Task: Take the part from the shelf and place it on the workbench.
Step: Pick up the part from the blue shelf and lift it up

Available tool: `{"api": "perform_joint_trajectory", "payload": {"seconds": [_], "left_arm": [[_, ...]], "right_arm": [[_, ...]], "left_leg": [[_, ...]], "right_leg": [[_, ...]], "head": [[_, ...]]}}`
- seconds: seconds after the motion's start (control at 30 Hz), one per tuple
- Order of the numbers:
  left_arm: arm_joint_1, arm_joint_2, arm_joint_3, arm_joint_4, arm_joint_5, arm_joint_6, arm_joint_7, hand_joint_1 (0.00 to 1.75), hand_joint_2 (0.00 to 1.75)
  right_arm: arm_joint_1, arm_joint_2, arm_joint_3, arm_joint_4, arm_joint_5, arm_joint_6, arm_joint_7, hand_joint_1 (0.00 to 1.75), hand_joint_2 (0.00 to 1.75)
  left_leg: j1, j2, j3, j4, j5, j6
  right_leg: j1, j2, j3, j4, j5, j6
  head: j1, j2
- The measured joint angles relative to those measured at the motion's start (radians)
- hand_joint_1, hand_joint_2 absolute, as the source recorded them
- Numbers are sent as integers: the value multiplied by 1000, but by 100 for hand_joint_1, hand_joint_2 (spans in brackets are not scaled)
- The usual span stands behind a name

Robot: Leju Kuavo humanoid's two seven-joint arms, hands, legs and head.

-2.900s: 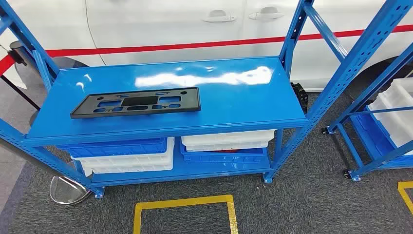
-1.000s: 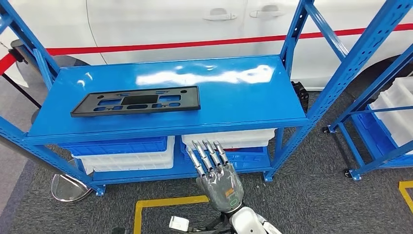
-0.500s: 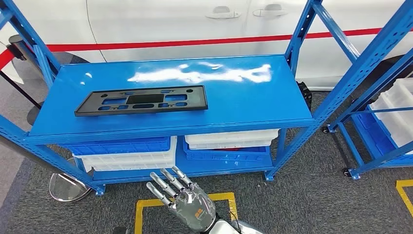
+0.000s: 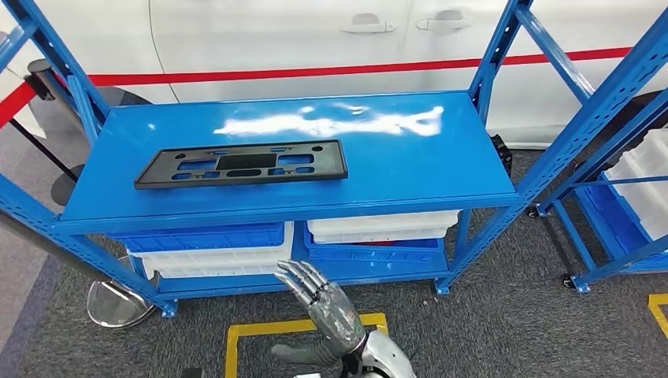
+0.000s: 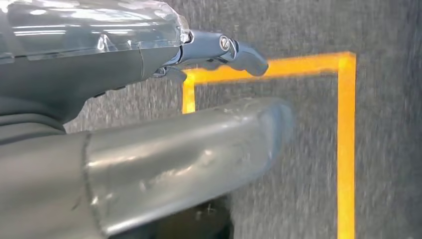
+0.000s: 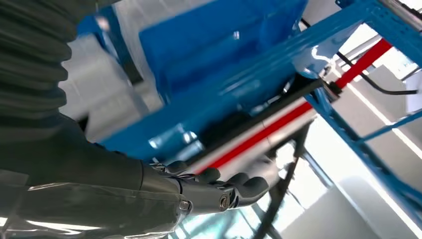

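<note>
The part (image 4: 240, 164) is a flat black plate with several cut-outs, lying on the left half of the blue shelf top (image 4: 410, 157). My right hand (image 4: 324, 305) is low in front of the rack, below the shelf's front edge and apart from the part. Its fingers are spread and hold nothing. In the right wrist view the right hand (image 6: 149, 194) points its fingers (image 6: 241, 185) up toward the blue rack. My left hand (image 5: 89, 74) hangs over the carpet, fingers extended and nothing in it.
White and blue bins (image 4: 213, 258) (image 4: 382, 227) fill the lower shelf. Blue uprights (image 4: 492, 55) frame the rack, and a white car (image 4: 276, 39) stands behind it. A second rack (image 4: 630, 197) is at the right. On the carpet are a yellow square (image 4: 236, 335) and a stanchion base (image 4: 118, 303).
My right hand came up into view, swung left and lower, and now stands turned in front of the lower shelf. The camera shifted slightly. The part lies where it was.
</note>
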State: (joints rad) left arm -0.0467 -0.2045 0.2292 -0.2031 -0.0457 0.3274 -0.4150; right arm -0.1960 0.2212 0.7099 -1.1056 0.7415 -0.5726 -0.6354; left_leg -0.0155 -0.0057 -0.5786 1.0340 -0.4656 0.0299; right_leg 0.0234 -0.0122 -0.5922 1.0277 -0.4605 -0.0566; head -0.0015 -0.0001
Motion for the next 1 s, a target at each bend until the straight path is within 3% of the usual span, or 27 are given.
{"api": "perform_joint_trajectory", "payload": {"seconds": [0.07,0.17,0.2,0.23,0.27,0.33,0.37,0.43,0.53,0.6,0.7,0.73,0.77,0.8,0.87,0.93,1.0], "left_arm": [[0,2,3,0,-2,-1,4,0,0],[1,5,8,0,-4,-3,9,0,0],[2,6,10,0,-5,-3,10,0,0],[3,8,12,0,-5,-2,11,0,0],[4,9,15,0,-5,0,11,0,0],[4,10,18,0,-5,8,11,0,0],[4,9,19,0,-5,11,10,0,0],[6,7,21,0,-5,16,10,0,0],[8,7,22,1,-4,20,12,0,0],[6,7,22,1,-4,19,16,0,0],[4,9,23,1,-4,13,25,0,0],[4,9,24,1,-4,12,27,0,0],[4,10,25,1,-3,10,28,0,0],[4,10,26,1,-2,9,30,0,0],[3,11,28,1,1,-9,34,0,0],[2,23,30,1,1,-61,45,0,0],[1,46,31,1,-1,-118,58,0,0]], "right_arm": [[4,3,-8,6,-48,22,12,0,0],[3,4,-9,8,-55,22,45,0,0],[3,4,-9,8,-55,22,53,0,0],[3,4,-8,8,-56,23,58,0,0],[3,4,-8,9,-56,23,64,0,0],[2,4,-6,11,-57,21,73,0,0],[2,4,-6,11,-60,19,76,0,0],[1,4,-5,12,-68,17,79,0,0],[1,4,-4,12,-81,16,82,0,0],[0,4,-4,12,-87,15,86,0,0],[0,3,-4,15,-94,14,94,0,0],[0,3,-4,16,-96,14,96,0,0],[0,3,-4,17,-98,14,99,0,0],[-1,3,-4,18,-101,14,102,0,0],[-2,4,-3,19,-107,10,110,0,87],[-9,7,-3,23,-107,-5,128,0,175],[-18,14,-4,29,-80,-40,163,0,175]], "left_leg": [[-1,0,-6,21,-18,-11],[12,0,-79,180,-103,-36],[19,0,-105,233,-121,-44],[26,1,-118,256,-121,-53],[32,3,-112,242,-102,-61],[45,12,-56,124,-38,-78],[46,14,-27,65,-16,-81],[45,12,-1,12,-5,-69],[41,6,-4,13,-4,-38],[42,5,-4,8,1,-24],[37,1,-9,7,5,-13],[34,-2,-11,7,5,-11],[31,-5,-11,7,6,-10],[27,-9,-10,7,6,-10],[22,-16,-8,6,6,-10],[21,-20,-9,6,6,-14],[24,-21,-10,4,8,-24]], "right_leg": [[-11,-5,12,-23,11,8],[-22,-21,20,-37,15,13],[-25,-26,19,-36,14,15],[-28,-32,19,-34,12,18],[-32,-38,19,-30,9,23],[-42,-46,19,-16,-1,38],[-43,-49,17,-7,-7,48],[-41,-51,14,6,-13,64],[-44,-47,15,5,-12,79],[-47,-27,-2,44,-44,85],[-45,1,-91,228,-136,85],[-43,3,-115,273,-146,82],[-41,4,-121,282,-137,77],[-37,5,-109,253,-111,69],[-26,14,-45,123,-45,42],[-15,19,0,26,-14,22],[-9,17,5,6,-11,19]], "head": [[-2,0],[-8,0],[-7,0],[-7,0],[-8,0],[-7,0],[-9,0],[-10,0],[-7,0],[-5,0],[1,0],[2,0],[2,0],[2,0],[2,0],[2,0],[3,0]]}}
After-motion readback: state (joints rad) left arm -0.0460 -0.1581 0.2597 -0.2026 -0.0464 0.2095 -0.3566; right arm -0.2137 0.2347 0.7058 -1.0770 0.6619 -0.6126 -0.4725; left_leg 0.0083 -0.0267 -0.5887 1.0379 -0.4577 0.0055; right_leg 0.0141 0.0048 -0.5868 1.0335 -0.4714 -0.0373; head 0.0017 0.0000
